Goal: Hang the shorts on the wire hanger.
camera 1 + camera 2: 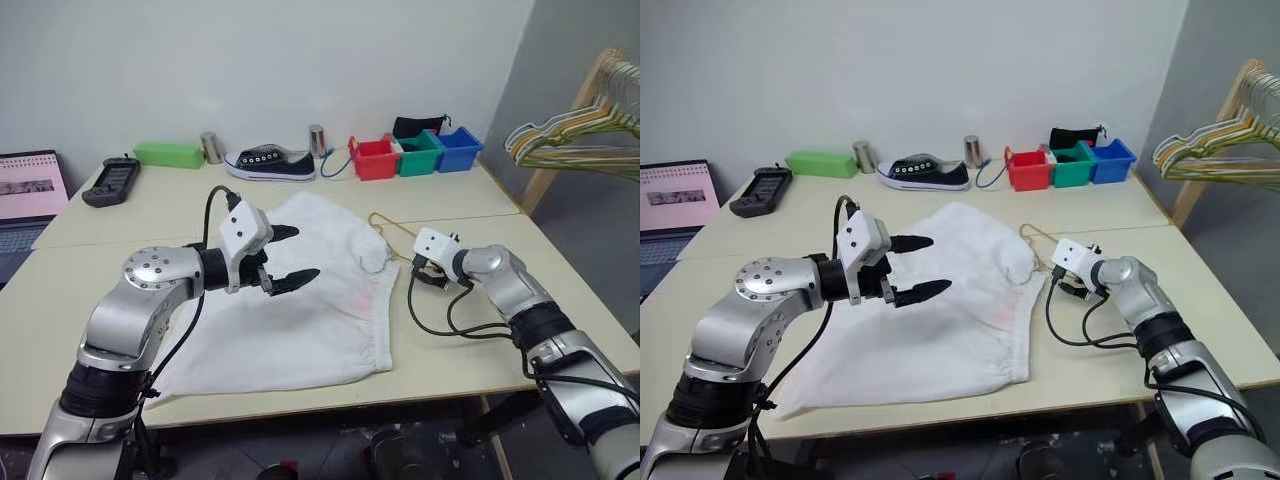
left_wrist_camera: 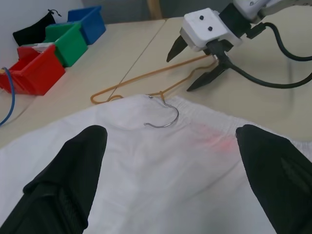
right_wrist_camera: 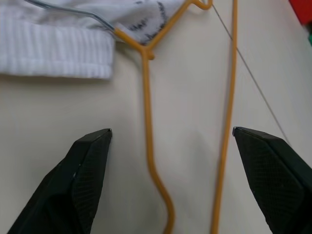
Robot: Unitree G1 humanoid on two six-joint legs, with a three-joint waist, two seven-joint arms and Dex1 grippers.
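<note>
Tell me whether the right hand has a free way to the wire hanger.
Probably yes. The open right hand hovers right over the wire hanger on bare table. Nothing lies between; only its hook end rests on the shorts.

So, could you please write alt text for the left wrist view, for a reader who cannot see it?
White shorts lie flat on a pale table, with the silver hook of a yellow wire hanger resting on their waistband. The left gripper hovers open above the fabric, while the right gripper, also open, reaches toward the hanger. Red, green and blue bins stand beyond.

three bins (image 1: 420, 152), two cans (image 1: 212, 147), one sneaker (image 1: 270, 163)
</note>
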